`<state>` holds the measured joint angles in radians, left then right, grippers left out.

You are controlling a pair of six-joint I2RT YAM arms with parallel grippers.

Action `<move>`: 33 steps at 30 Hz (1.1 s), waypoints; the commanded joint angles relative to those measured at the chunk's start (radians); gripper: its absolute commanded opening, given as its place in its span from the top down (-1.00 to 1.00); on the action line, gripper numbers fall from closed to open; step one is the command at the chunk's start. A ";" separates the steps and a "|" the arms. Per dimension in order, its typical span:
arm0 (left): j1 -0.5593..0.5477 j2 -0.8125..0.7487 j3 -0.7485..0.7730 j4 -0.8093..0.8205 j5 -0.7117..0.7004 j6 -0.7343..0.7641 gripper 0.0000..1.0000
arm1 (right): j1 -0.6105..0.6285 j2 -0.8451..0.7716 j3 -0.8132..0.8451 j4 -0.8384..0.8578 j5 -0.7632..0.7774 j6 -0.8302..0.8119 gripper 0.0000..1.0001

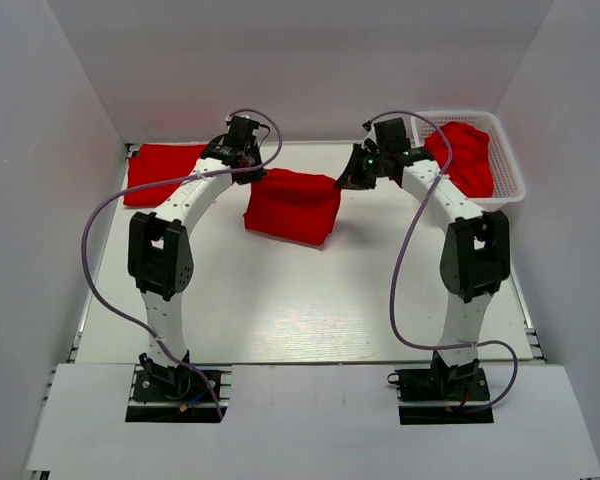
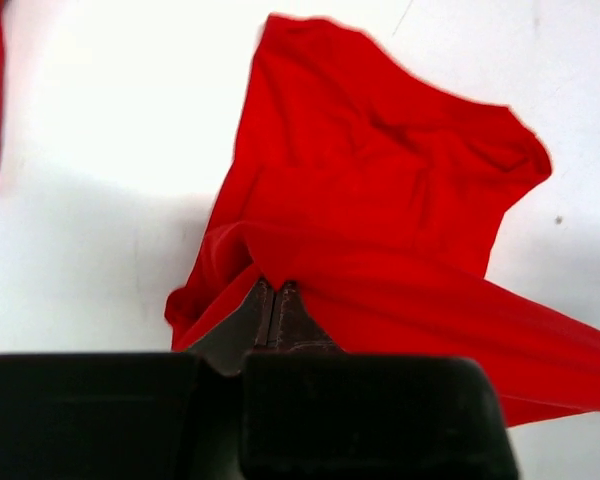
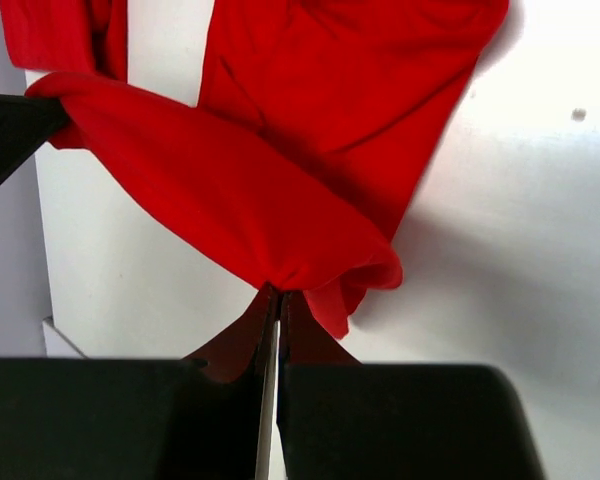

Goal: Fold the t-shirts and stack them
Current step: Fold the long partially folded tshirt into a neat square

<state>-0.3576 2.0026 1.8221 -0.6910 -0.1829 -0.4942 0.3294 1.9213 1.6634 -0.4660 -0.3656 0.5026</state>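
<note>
The white bench [image 1: 280, 300] carries everything. Over its back middle hangs the held t-shirt [image 1: 292, 205], stretched between the two arms. Its lower part drapes down onto the bench. A second t-shirt [image 1: 160, 172] lies flat at the back left. More red t-shirts [image 1: 465, 160] are heaped in the white basket [image 1: 510, 192] at the back right.

The fabric looks light, soft and limp. I judge that it will sag and wrinkle wherever nothing supports it, so it is best taken at two far-apart points on one edge and kept taut.

The left fingers [image 2: 255, 315] are pressed together on a bunched fold of the held t-shirt. The right fingers [image 3: 298, 340] pinch the other end in the same way, with no gap.
</note>
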 commanded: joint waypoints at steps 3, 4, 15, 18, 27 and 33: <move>0.026 0.028 0.032 0.217 0.042 0.072 1.00 | -0.029 0.111 0.108 0.053 -0.035 -0.026 1.00; 0.026 0.044 0.032 0.231 0.042 0.072 1.00 | -0.032 0.120 0.130 0.062 -0.048 -0.024 1.00; 0.054 0.194 0.097 0.383 -0.061 0.033 0.03 | -0.059 0.338 0.246 0.430 -0.081 -0.050 0.45; 0.063 0.216 0.152 0.397 -0.089 0.009 -1.00 | -0.073 0.427 0.412 0.402 -0.094 -0.077 -0.80; 0.063 0.105 0.053 0.440 -0.009 0.095 -1.00 | -0.058 0.245 0.244 0.296 -0.124 -0.220 -0.81; 0.029 0.139 0.022 0.424 0.248 0.290 -1.00 | -0.023 0.254 0.214 0.136 -0.147 -0.302 -0.81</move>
<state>-0.3000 2.1677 1.8469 -0.2638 -0.0944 -0.3325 0.2813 2.1899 1.9011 -0.2451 -0.4873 0.2665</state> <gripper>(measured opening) 0.994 0.904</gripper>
